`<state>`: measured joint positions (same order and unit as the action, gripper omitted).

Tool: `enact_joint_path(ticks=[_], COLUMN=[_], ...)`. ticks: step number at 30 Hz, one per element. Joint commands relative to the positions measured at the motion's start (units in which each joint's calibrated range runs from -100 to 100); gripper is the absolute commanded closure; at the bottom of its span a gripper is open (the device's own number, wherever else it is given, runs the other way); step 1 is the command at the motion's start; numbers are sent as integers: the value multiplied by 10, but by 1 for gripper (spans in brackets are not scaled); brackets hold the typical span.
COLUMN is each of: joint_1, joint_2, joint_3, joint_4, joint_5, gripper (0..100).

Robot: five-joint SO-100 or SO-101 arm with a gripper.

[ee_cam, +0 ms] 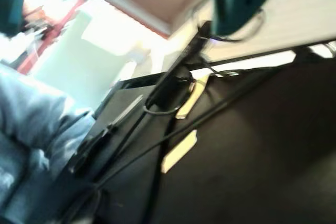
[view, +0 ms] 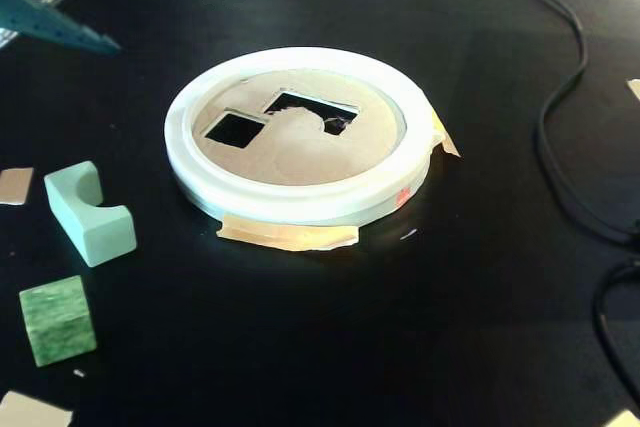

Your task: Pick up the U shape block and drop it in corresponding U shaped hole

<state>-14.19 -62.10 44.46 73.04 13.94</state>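
U shape block [view: 88, 213] well below fingers [view: 60, 32] (untouched)

In the fixed view, the black table [view: 300, 347] carries the U shape block [view: 88, 215] at left, a green cube [view: 58, 319] nearer, and a white ring [view: 300, 197] mid-table.

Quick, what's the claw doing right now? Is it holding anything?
Gripper: empty, fingers look spread, so probably open. The U block lies untouched on the table.
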Motion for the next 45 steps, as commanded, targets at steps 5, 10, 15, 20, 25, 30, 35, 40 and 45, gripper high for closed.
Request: enact_joint_path(ticks=[5,10,15,20,25,30,35,40,45], joint_1=[-10,-32,-102,-127,-110,-109,-109,-109,-127], joint_2=[26,33,115,301,417,439,459,500,491], joint_3=[-43,13,68,72,73,74,75,69,65], joint_4=[216,224,216,109,68,68,68,65,65], joint_5=[21,19,18,18,18,18,18,18,23], gripper=[39,38,38,26,21,22,22,23,21])
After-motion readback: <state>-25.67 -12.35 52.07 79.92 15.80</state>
